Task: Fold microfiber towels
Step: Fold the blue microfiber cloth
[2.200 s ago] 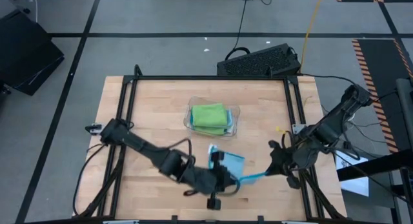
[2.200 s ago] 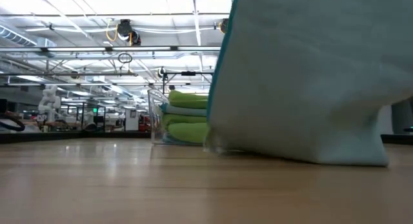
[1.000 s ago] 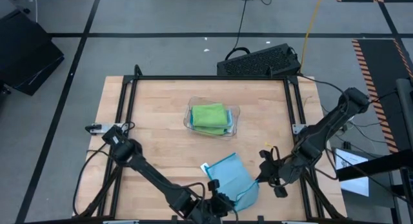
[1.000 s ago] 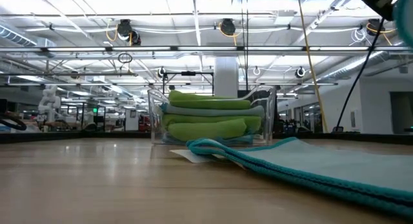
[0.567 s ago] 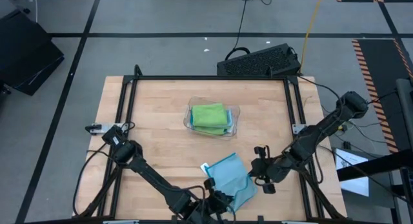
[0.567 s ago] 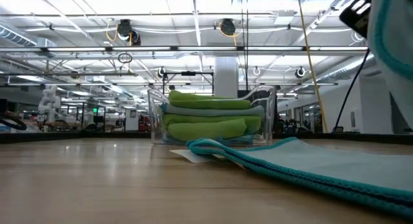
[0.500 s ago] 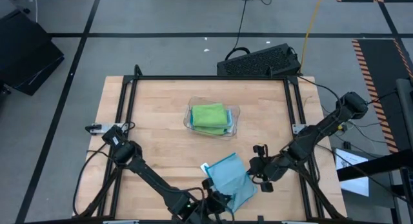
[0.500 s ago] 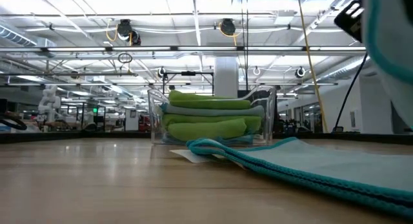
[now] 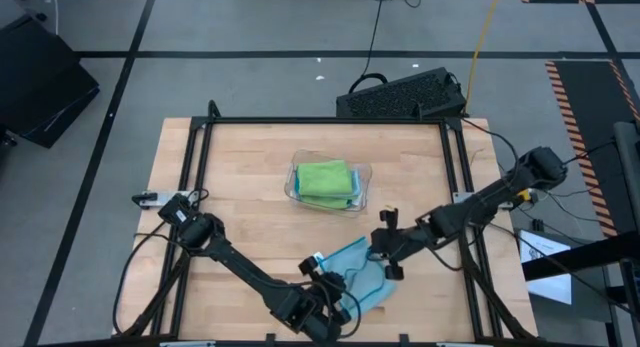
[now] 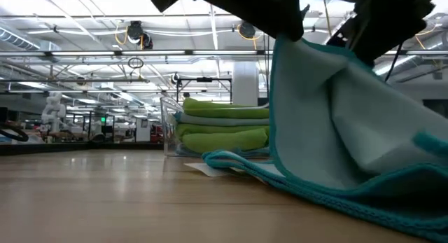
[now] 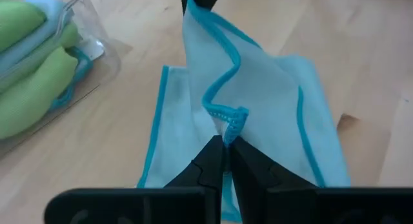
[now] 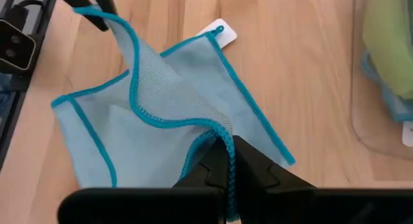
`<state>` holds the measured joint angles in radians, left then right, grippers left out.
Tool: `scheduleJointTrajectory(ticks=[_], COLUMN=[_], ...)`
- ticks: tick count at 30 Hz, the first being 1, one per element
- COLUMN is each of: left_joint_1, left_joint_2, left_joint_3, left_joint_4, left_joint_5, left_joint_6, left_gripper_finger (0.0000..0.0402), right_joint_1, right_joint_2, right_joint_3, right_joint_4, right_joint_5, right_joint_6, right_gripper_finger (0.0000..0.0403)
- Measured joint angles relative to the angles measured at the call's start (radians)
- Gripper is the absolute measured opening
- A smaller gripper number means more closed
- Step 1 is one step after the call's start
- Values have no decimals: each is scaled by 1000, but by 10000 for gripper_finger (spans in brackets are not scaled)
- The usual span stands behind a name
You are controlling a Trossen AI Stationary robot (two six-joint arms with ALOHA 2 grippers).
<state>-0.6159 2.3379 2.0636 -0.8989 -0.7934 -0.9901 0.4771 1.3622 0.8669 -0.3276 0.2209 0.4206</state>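
Two grippers pinch the light blue microfiber towel [image 9: 352, 275] near the table's [image 9: 240, 187] front edge: left gripper [image 9: 335, 287] and right gripper [image 9: 377, 249] each clamp a corner. Folded green towels [image 9: 324, 177] fill the clear tray [image 9: 364, 185] farther back.

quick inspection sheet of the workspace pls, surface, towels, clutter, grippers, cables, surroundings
surface: bare wooden table inside a black frame.
job's things: light blue towel near the front edge, part flat, two edges lifted; white tag on the wood. Folded green and blue towels stacked in a clear tray.
clutter: nothing seen.
grippers: left gripper shut on the blue towel's edge; right gripper shut on another edge of it.
cables: yellow cable and dark cable on the floor behind the table.
surroundings: black box behind the table; hazard-striped floor tape.
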Motion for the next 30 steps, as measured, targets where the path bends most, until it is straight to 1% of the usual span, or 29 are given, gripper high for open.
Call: scheduleJointTrajectory(ticks=[3, 6, 12, 18, 21, 30], left_joint_1=[5, 10, 15, 37, 33, 20], left_joint_2=[0, 2, 1, 2, -1, -24], left_joint_3=[-8, -45, -118, -147, -147, -147], left_joint_4=[5, 10, 13, 18, 40, 36], left_joint_5=[11, 50, 52, 67, 68, 75], left_joint_6=[-32, -88, -172, -192, -181, -197], left_gripper_finger=[30, 30, 30, 30, 31, 31], right_joint_1=[-28, -41, -47, -46, -46, -47], right_joint_2=[17, 28, 28, 28, 28, 28], right_joint_3=[0, 0, 1, 1, 1, 1], right_joint_4=[24, 29, 33, 32, 32, 39], right_joint_5=[-38, -42, -43, -48, -42, -46], right_joint_6=[-29, -48, -67, -72, -94, -137], right_gripper_finger=[4, 4, 4, 4, 4, 4])
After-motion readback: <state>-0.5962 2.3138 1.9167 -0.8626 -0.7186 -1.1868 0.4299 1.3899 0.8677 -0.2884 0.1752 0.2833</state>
